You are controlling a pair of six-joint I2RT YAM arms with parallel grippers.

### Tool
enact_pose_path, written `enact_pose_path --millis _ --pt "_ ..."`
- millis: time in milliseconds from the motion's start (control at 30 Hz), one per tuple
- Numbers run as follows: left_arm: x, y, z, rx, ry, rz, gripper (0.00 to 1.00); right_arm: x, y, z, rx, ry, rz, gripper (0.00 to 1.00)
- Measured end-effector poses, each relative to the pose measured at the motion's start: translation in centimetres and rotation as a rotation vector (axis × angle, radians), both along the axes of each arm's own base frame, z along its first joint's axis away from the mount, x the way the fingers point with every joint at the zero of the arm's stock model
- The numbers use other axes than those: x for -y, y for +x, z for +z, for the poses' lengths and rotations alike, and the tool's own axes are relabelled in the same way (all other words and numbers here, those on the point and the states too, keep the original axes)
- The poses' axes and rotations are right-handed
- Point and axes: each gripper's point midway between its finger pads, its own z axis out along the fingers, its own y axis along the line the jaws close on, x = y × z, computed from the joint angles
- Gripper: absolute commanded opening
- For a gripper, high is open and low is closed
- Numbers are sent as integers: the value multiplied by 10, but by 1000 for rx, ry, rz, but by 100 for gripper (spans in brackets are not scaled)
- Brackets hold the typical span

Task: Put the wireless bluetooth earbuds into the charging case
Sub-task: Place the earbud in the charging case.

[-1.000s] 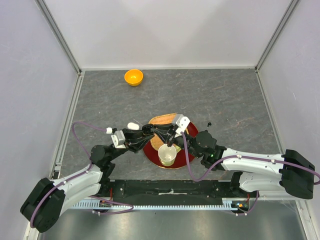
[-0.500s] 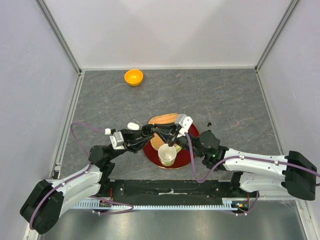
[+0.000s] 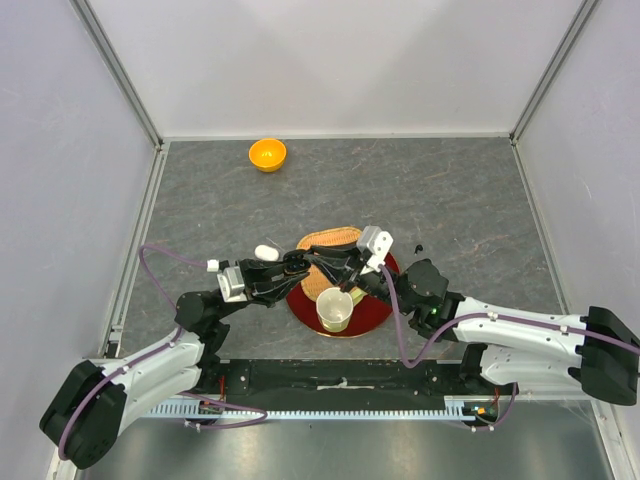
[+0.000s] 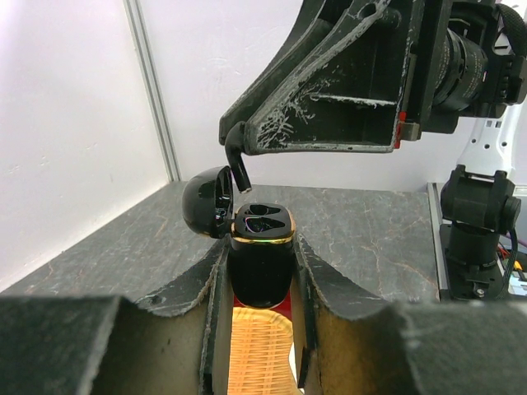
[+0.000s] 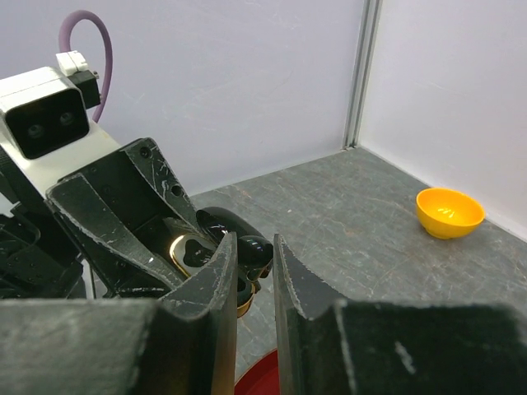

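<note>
My left gripper (image 4: 261, 243) is shut on the black charging case (image 4: 261, 265). The case has a gold rim and its lid stands open to the left; the two wells look dark and glossy. In the top view my left gripper (image 3: 303, 262) holds the case over the wicker tray. My right gripper (image 5: 254, 244) hovers just beside the case's lid (image 5: 221, 220), its fingers a narrow gap apart with a small black thing between them. From above it (image 3: 345, 268) sits right of the case. A tiny black bud (image 3: 418, 248) and a small white pebble-like piece (image 3: 266, 252) lie on the table.
A pale cup (image 3: 335, 312) stands on a red plate (image 3: 372, 316) below both grippers, with a wicker tray (image 3: 325, 241) behind it. An orange bowl (image 3: 267, 154) sits at the far left of the table, also in the right wrist view (image 5: 450, 211).
My right gripper and arm have risen a little, staying beside the case. My left gripper has kept hold of the case and shifted slightly left.
</note>
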Motion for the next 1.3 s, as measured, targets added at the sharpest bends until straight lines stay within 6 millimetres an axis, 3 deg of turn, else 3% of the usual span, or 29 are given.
enact_pose_path --millis 267,600,1300 --pt "0 1 -1 -5 1 4 2 2 -6 7 9 13 25 0" --pt "0 2 0 -7 0 6 2 -6 -6 -9 -11 -32 43 0" --pt "-1 6 -2 -24 -1 23 2 -8 0 -11 46 -86 0 0"
